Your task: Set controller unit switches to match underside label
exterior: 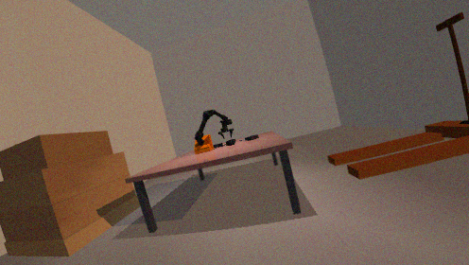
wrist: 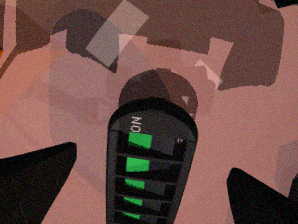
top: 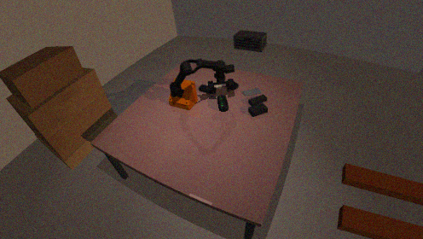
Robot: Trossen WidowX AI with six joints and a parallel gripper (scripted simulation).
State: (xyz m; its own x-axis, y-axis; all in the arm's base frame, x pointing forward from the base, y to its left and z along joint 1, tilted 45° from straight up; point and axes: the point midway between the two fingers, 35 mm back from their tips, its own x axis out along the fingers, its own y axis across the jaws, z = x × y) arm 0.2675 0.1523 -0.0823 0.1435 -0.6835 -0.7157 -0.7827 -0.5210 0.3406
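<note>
The dark grey controller unit sits on the bench with its switch side up. In the wrist view its rounded end with the "ON" mark points up the picture, and several rockers show green ends on the left and dark ends on the right. Its lower end is cut off by the frame, and the label underneath is hidden. My gripper is open and empty above the unit. In the wrist view one finger stands to each side of it, with a gap on both sides.
The pink bench also bears two dark modules and a flat pale plate, to the right of the unit in the top view. The arm's orange mount stands left. Arm shadows darken the bench around the unit.
</note>
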